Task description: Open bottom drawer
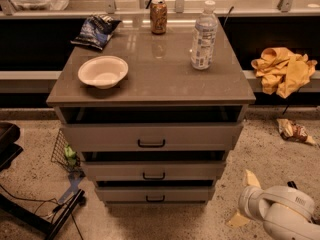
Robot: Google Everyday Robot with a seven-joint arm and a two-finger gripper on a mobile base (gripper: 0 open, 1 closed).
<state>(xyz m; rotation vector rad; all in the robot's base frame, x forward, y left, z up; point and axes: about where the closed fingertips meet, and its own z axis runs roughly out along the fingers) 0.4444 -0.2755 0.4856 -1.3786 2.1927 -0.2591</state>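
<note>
Floor: speckled stone floor (pixel 30 149) around a grey-beige cabinet, with a dark ledge running behind it.
Worktop: the grey worktop (pixel 155 79) carries a white bowl (pixel 103 72) at the left, a dark chip bag (pixel 95 30) at the back left corner, a can (pixel 158 16) at the back middle and a clear water bottle (pixel 204 36) upright at the right.
Bottom drawer: the bottom drawer (pixel 125 194) is the lowest of three fronts, just above the floor, with its small black handle (pixel 155 198) at the centre; a dark gap shows above it.
Other drawers: the middle drawer (pixel 115 170) sits directly above, and the top drawer (pixel 100 136) has the widest front.
Gripper: the gripper (pixel 243 199) hangs low at the lower right, beside the cabinet's bottom corner and apart from the bottom drawer, touching no handle.
Fingers: two beige fingers (pixel 251 178) are spread apart with nothing between them.
Surroundings: a yellow cloth (pixel 282 69) lies on the ledge at the right, a crumpled wrapper (pixel 292 131) on the floor below it, and a wire basket (pixel 62 151) at the cabinet's left.
</note>
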